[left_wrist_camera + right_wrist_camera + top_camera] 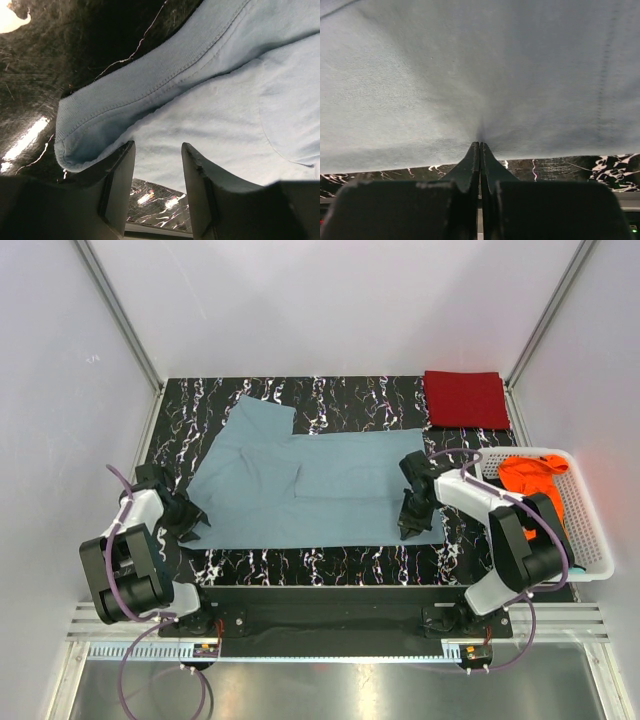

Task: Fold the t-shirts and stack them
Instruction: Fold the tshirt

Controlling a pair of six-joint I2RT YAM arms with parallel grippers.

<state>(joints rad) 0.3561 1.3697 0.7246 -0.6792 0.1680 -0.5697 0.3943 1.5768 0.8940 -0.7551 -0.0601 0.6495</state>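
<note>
Currently the grey-blue t-shirt (300, 490) lies spread flat across the middle of the tabletop (340, 395), w/ one sleeve pointing toward the far-left corner. Both arms work its near edge, prob. so the near half can be lifted and folded toward the far edge w/ even pull from two corners.

Right gripper (410, 525): at the shirt's near-right corner, jaws pressed fully together w/ no cloth pinched at the tips. The wrist view shows fabric lying flat beneath the tips, so the grip looks empty. Arm comes in from the right edge, elbow up, wrist bent down onto the cloth.

Left gripper (190, 523): at the shirt's near-left corner, close to the tabletop's left edge. Its fingers (120, 185) stand approx. half apart, straddling cloth just beside a curled, stitched edge band; no pinch made, as far as the wrist view shows. Arm tucked low, forearm angled inward.

Dark red t-shirt (465, 398): folded square at the far-right corner, i.e. likely the stack's base. Orange t-shirt (530, 480): crumpled in the basket (590, 530) at the right edge, not yet folded.
</note>
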